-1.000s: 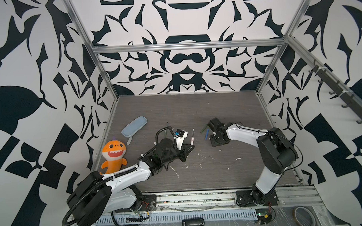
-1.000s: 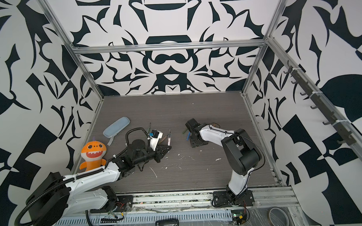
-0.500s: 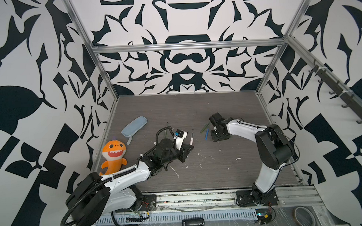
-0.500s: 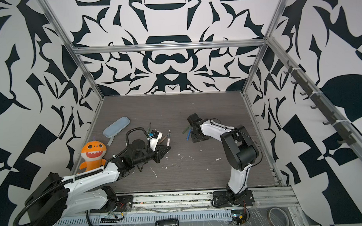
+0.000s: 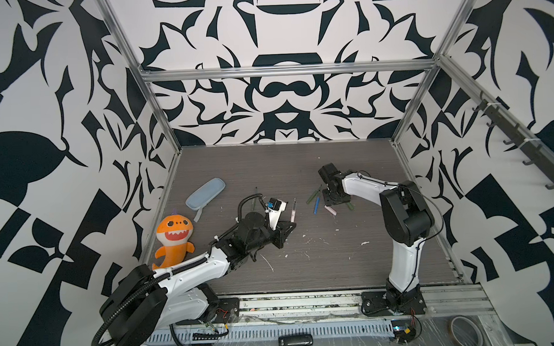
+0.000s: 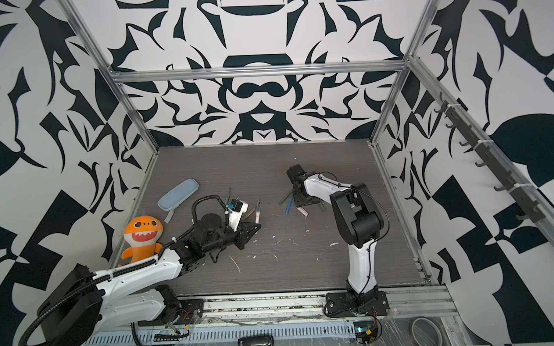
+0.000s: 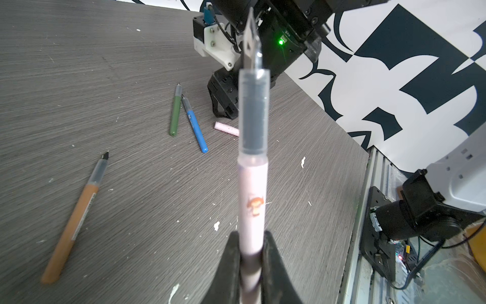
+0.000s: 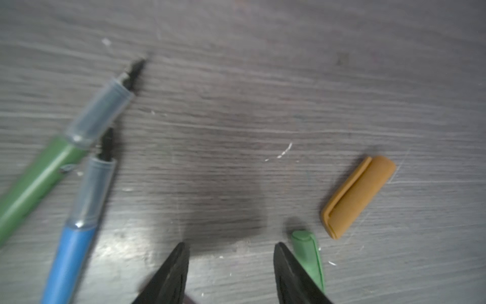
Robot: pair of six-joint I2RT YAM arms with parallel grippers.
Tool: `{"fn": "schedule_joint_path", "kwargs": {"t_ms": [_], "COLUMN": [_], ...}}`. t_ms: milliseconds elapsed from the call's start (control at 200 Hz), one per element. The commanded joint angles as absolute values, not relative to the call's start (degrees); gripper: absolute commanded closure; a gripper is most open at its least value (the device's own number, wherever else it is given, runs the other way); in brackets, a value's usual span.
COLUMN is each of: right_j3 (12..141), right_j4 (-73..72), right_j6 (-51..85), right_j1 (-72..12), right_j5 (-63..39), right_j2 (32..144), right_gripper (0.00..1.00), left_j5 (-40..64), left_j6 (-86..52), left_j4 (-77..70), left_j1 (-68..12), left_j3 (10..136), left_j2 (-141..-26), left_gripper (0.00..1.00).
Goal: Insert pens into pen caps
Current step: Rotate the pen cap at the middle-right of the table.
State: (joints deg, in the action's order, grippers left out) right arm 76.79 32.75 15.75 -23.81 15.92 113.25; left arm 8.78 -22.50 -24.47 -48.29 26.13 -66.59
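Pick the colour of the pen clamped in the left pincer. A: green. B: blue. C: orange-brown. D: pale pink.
D: in the left wrist view the left pincer is shut on the pale pink pen, while the blue pen, a green pen and the orange-brown pen lie on the table.

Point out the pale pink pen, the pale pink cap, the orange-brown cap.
pale pink pen [image 7: 253, 200]: left wrist view, mid-barrel.
pale pink cap [image 7: 226, 128]: left wrist view, middle of its side.
orange-brown cap [image 8: 359, 196]: right wrist view, middle of its body.
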Motion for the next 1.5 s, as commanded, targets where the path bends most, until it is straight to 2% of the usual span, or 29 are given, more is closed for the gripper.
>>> {"fn": "schedule_joint_path", "kwargs": {"t_ms": [0,570,990,1105,1495], "right_j3": [78.7,67.0,58.7,58.2,54.6], "right_j4": [34.7,33.6,34.2,34.6,31.0], "right_j6": [15.0,17.4,19.2,19.3,20.8], "right_j1": [-24.2,-28.8,-29.6,-29.1,-23.1], "right_j5": [15.3,14.1,14.7,14.6,4.6], "right_j2": [114.1,105.1,96.3,95.7,94.6], "right_gripper": [0.46,0.49,0.46,0.45,0.48], "left_j5": [8.4,8.8,9.7,9.9,10.2], "left_j6": [-22.3,-22.1,-22.6,-22.7,-22.4], "left_j4": [-24.3,-24.9,-26.2,-26.3,-26.4], "left_j1": [-48.4,-48.4,-48.4,-48.4,-48.5], "left_j3": [27.9,28.3,28.6,28.7,28.7], "left_j2": [-65.4,-66.7,-68.1,-68.4,-68.6], "left_gripper": [0.97,0.97,0.96,0.96,0.96]}}
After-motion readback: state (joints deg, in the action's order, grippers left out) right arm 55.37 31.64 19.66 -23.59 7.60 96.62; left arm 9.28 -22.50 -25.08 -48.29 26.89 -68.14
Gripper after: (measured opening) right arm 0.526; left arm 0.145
